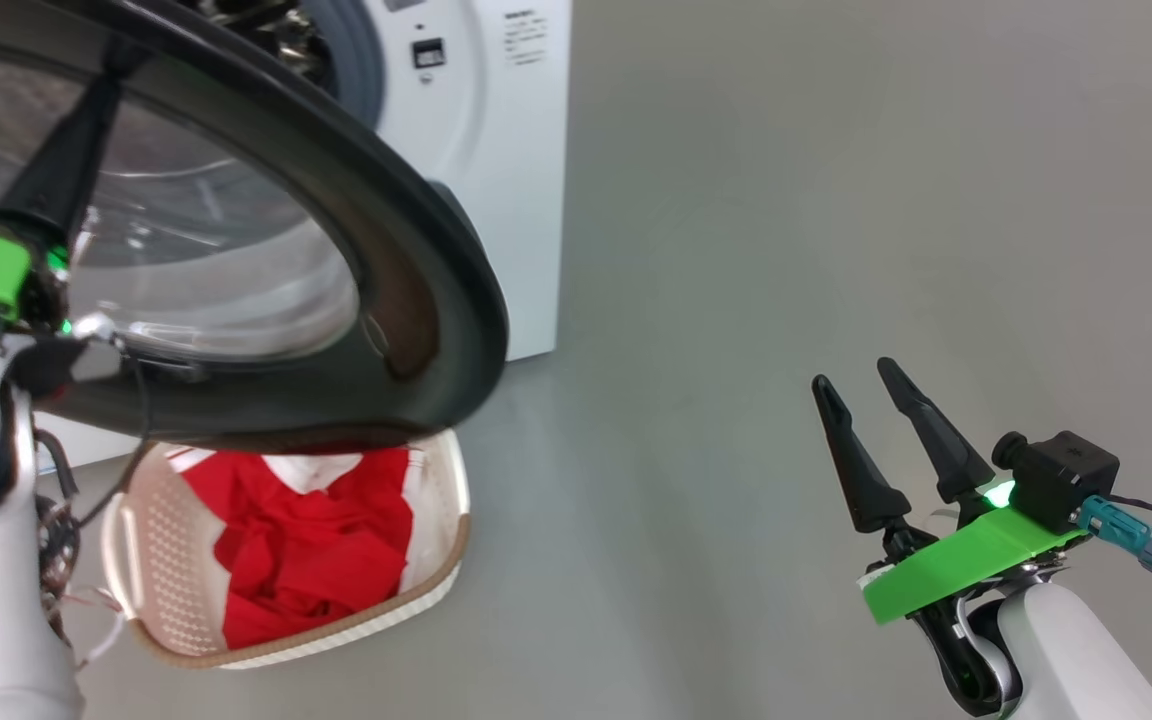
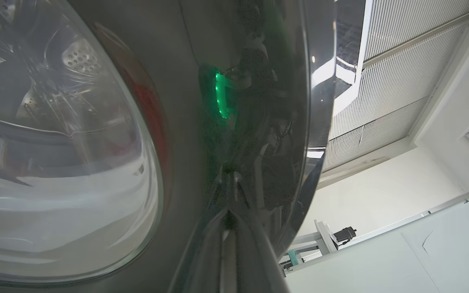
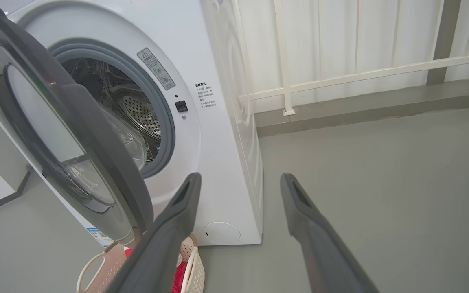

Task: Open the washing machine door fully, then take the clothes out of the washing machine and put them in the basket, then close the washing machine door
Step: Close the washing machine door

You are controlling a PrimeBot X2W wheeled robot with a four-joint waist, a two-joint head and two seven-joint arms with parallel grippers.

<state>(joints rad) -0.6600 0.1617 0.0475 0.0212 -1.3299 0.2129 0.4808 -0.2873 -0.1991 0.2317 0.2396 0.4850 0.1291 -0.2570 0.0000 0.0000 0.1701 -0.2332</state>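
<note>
The washing machine [image 1: 481, 150] [image 3: 218, 122] stands with its round black door [image 1: 416, 260] [image 3: 96, 142] swung partly open. Its steel drum [image 3: 136, 110] looks empty. My left gripper [image 1: 114, 75] [image 2: 228, 228] is shut, its dark fingers pressed together against the door's glossy face [image 2: 218, 81] beside the glass window [image 2: 55, 142]. Below the door, the cream basket [image 1: 441, 520] [image 3: 196, 264] holds the red and white clothes [image 1: 306, 540] [image 3: 179, 278]. My right gripper [image 1: 854, 376] [image 3: 240, 179] hangs open and empty over the floor, well to the right of the machine.
Grey floor [image 1: 786, 200] stretches to the right of the machine. A white railing [image 3: 360, 73] and a raised grey ledge run along the far wall. The door overhangs the basket's back edge.
</note>
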